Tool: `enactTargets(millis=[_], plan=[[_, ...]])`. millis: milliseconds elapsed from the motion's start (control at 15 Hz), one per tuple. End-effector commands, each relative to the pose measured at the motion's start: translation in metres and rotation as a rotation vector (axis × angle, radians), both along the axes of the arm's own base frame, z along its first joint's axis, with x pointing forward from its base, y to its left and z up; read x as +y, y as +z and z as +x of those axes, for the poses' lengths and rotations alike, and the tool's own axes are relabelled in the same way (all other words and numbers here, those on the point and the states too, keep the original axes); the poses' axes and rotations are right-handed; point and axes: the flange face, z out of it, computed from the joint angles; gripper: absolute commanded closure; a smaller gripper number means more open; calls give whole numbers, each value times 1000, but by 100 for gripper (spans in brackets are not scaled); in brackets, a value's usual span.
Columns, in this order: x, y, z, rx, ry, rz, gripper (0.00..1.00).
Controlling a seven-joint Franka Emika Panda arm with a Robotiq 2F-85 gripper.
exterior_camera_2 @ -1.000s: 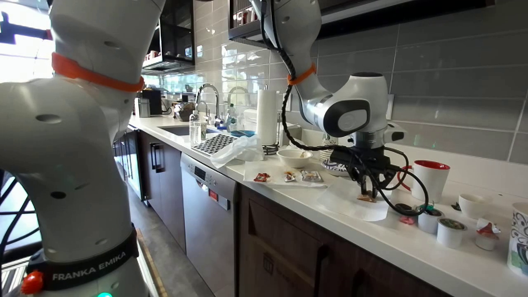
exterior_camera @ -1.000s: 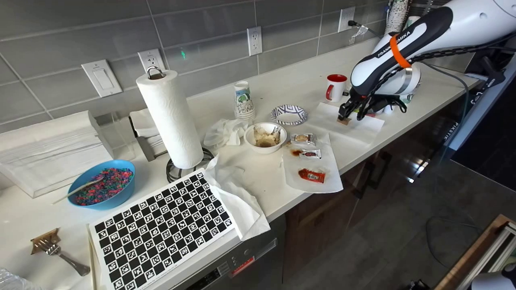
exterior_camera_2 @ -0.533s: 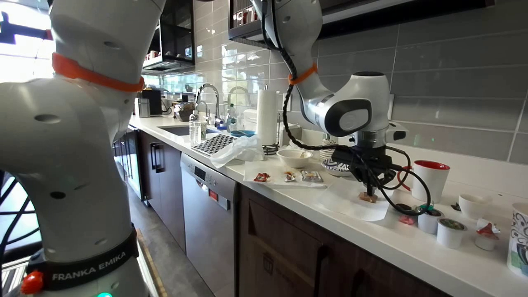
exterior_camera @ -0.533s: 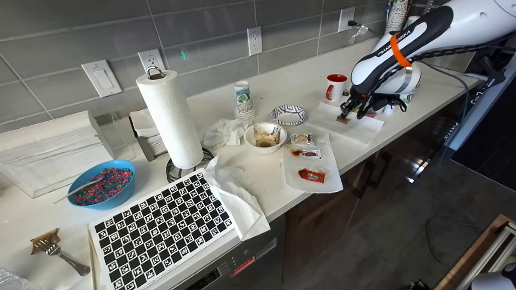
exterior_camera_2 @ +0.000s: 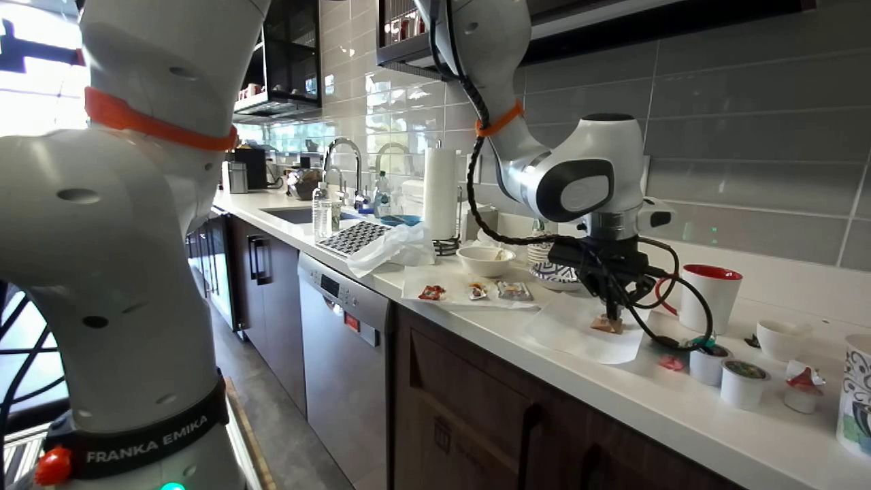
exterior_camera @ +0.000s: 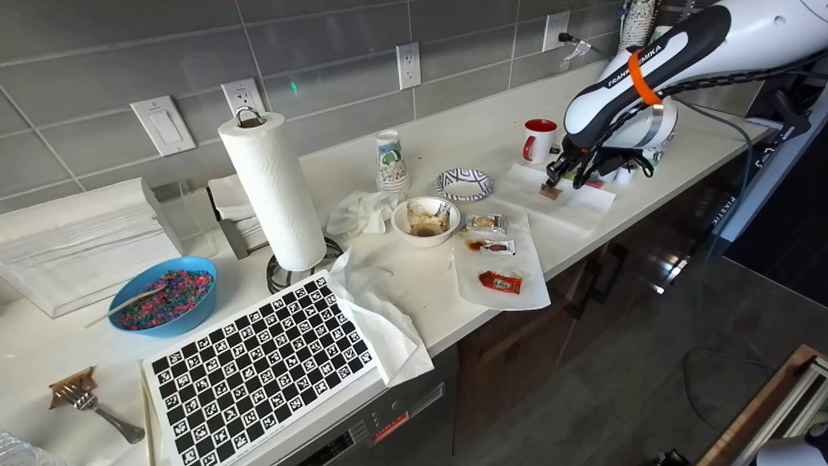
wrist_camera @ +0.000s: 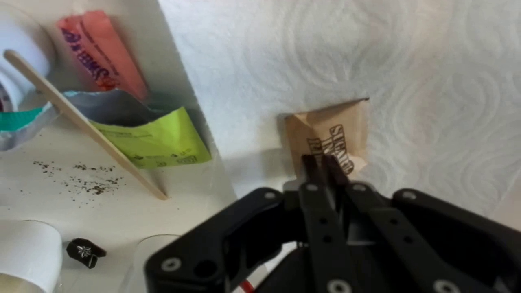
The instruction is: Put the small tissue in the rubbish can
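A small brown sugar packet (wrist_camera: 350, 134), with printed letters, lies on a white paper towel (wrist_camera: 252, 73). It shows in both exterior views (exterior_camera: 550, 191) (exterior_camera_2: 607, 324). My gripper (wrist_camera: 321, 160) points down at it, fingertips close together with packet paper in the narrow gap between them. In both exterior views the gripper (exterior_camera: 553, 183) (exterior_camera_2: 612, 314) touches the packet's top; I cannot tell whether the packet is lifted. A crumpled white tissue (exterior_camera: 363, 212) lies beside a bowl. I cannot make out a rubbish can in any view.
Near the gripper are a red-lined mug (exterior_camera_2: 708, 299), small pods (exterior_camera_2: 743, 384), a pink packet (wrist_camera: 106, 53), a green sachet (wrist_camera: 154, 140) and a wooden stick (wrist_camera: 85, 124). A bowl (exterior_camera: 396, 233), a patterned plate (exterior_camera: 464, 185) and sauce packets (exterior_camera: 501, 283) stand farther along the counter.
A second ago my fingers were apart over the packet; they have closed together at it. The gripper has since risen very slightly. The packet stays at nearly the same place.
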Motion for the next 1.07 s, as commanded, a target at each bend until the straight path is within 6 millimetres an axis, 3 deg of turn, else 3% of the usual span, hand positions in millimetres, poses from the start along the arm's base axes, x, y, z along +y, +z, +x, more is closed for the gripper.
enactTargets(millis=[0, 333, 400, 467, 533, 600, 867, 1000], plan=[[5, -1, -4, 3, -2, -4, 60], [10, -7, -6, 17, 6, 3, 22], [10, -8, -6, 19, 8, 5, 45], [11, -8, -6, 19, 9, 5, 59], [11, -8, -6, 20, 10, 6, 59], [11, -9, -5, 20, 10, 7, 65], [12, -8, -5, 19, 10, 6, 96], [11, -8, -5, 18, 7, 10, 100]])
